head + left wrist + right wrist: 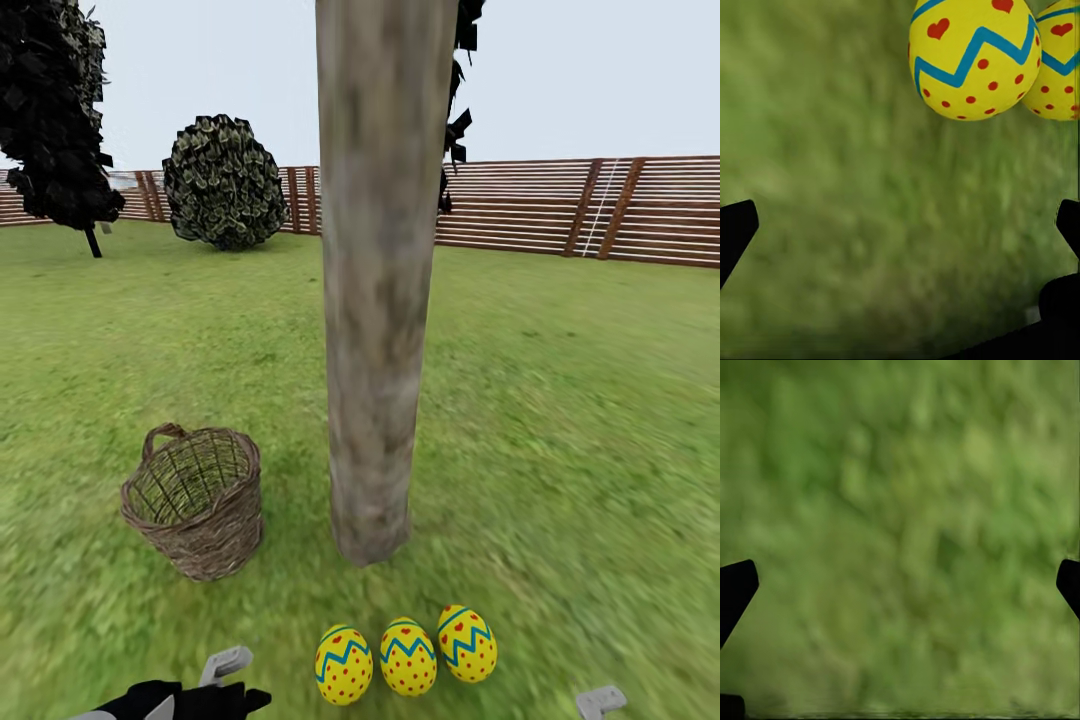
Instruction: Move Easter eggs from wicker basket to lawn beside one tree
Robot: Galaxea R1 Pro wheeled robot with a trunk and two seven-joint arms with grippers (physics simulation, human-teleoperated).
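The left pincer is standing wide apart, with its two black tips at the left and right edges of the left wrist view and nothing between them but grass. It is pointing down at the lawn. Two eggs are showing at the upper right of that frame, touching each other. In the head view this pincer is peeking in at the bottom left.

The right pincer is also standing wide apart over bare grass, holding nothing.

In the head view, three eggs are lying in a row on the lawn at the bottom middle, in front of the foot of the tree. The tree is going up the middle of the frame. The basket is sitting on the grass left of the tree, tilted a little, with no eggs inside. A round bush and a fence are far back.
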